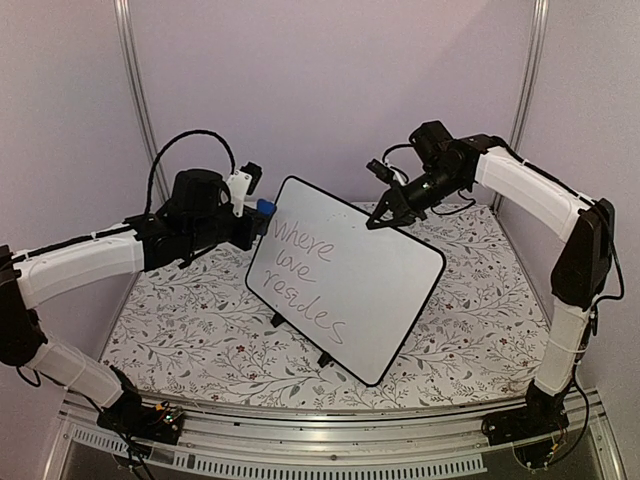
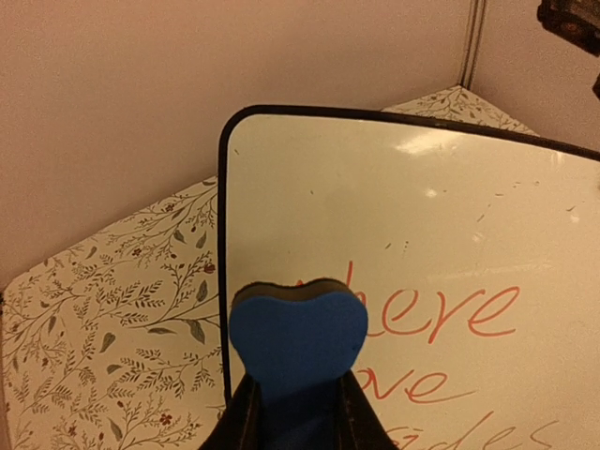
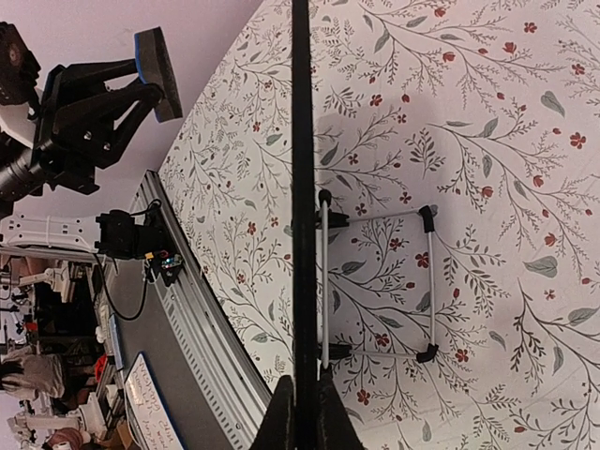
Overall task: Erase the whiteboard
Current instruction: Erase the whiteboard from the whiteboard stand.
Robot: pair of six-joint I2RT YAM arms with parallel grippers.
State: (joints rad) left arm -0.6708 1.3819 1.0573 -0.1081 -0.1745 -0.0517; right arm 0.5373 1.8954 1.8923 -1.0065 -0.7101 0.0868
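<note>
Right wrist view shows the whiteboard [image 3: 302, 187] edge-on, writing hidden, right gripper [image 3: 303, 417] clamped on its rim. Mostly cropped, the left gripper [image 2: 300, 422] pinches a blue eraser [image 2: 298, 342].

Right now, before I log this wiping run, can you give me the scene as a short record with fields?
whiteboard: propped on wire stand
writing: "where love resides", none wiped
eraser: blue, by the board's upper left corner, apparently off its face
left end effector: shut on the eraser
right end effector: shut on the board's upper edge
floral cloth: covers the table
</note>
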